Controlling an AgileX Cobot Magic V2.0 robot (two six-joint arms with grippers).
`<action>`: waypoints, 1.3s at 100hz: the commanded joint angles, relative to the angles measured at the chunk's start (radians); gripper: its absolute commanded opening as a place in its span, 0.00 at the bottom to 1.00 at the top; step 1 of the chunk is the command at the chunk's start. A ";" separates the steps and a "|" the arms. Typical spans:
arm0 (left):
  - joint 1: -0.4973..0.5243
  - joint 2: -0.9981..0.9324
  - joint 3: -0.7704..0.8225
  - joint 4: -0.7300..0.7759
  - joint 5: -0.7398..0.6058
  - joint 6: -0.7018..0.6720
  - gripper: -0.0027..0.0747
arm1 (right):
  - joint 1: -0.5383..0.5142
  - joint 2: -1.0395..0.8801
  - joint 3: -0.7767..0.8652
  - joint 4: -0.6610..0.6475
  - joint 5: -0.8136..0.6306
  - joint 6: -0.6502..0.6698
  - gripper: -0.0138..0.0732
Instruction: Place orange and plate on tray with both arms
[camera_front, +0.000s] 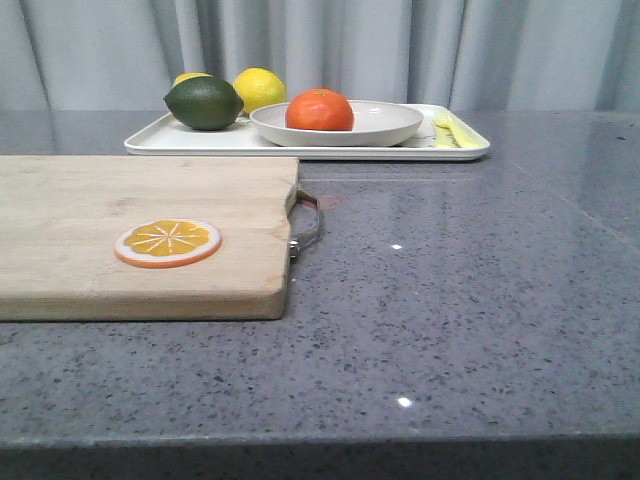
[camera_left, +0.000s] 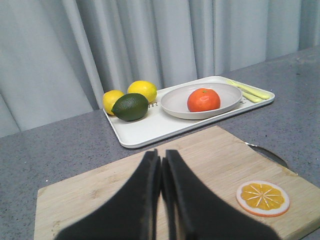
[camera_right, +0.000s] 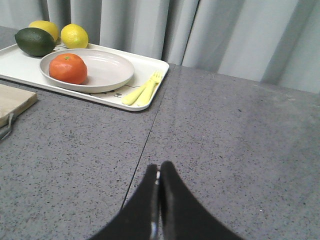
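The orange (camera_front: 319, 110) sits inside the plate (camera_front: 385, 128), toward the plate's left half in the front view, its dimpled bright skin rounded above the low rim. The plate is a wide, shallow, off-white round with a smooth matte surface, and it rests on the tray (camera_front: 200, 143), a flat white rectangle with rounded corners and a low raised edge lying at the far side of the worktop (camera_front: 450, 300). Left of the plate on the tray are a dark green lime (camera_front: 204, 103) and two lemons (camera_front: 260, 88); the farther lemon is mostly hidden behind the lime in the front view. At the tray's right end lies pale yellow cutlery (camera_front: 452, 130), a fork among it, the other pieces too small to tell. Nearer, a pale wooden cutting board (camera_front: 120, 250) with a metal handle (camera_front: 306, 226) carries a flat orange slice disc (camera_front: 167, 242); the board is cut off at the left edge. The worktop is speckled grey stone, glossy, with grey curtains (camera_front: 400, 50) behind. The left gripper (camera_left: 162, 162) hangs above the board, its dark fingers pressed together; the right gripper (camera_right: 158, 172) hangs over bare worktop, its fingers likewise pressed together. Both are empty.
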 joint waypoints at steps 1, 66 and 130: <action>0.002 0.009 -0.024 -0.020 -0.071 -0.007 0.01 | -0.002 0.010 -0.024 0.003 -0.070 -0.011 0.04; 0.038 -0.048 0.021 0.106 -0.081 -0.007 0.01 | -0.002 0.010 -0.024 0.003 -0.070 -0.011 0.04; 0.157 -0.209 0.335 0.522 -0.255 -0.557 0.01 | -0.002 0.010 -0.024 0.002 -0.069 -0.011 0.04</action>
